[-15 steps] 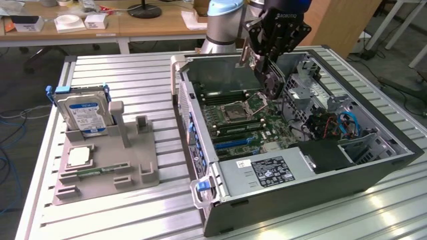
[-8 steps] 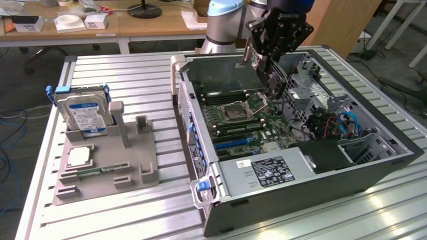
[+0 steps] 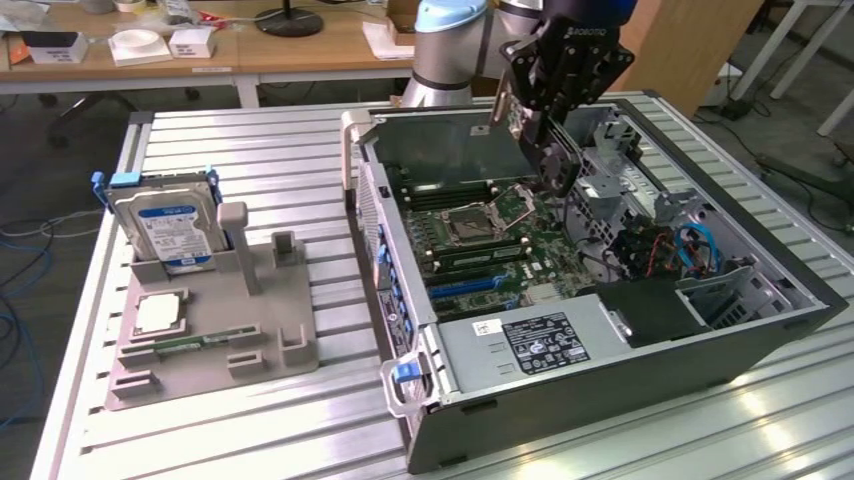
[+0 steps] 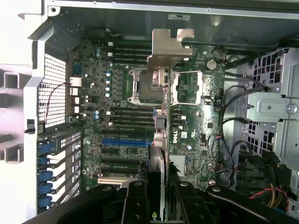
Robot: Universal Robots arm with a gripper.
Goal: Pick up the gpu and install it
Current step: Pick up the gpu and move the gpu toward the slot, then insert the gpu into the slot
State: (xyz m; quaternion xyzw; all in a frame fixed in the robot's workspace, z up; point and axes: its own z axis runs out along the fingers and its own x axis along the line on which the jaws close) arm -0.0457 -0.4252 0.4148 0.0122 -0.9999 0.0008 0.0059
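My gripper hangs over the open computer case, shut on the gpu, which hangs edge-down above the motherboard. In the wrist view the gpu appears edge-on between my black fingers. Its silver end bracket lies over the processor socket area. The card is held clear of the board, near a long blue slot, not seated in any slot.
On the exterior view's left, a grey holder tray carries a silver hard drive, a processor chip and a memory stick. Inside the case are a power supply, drive cages and cables.
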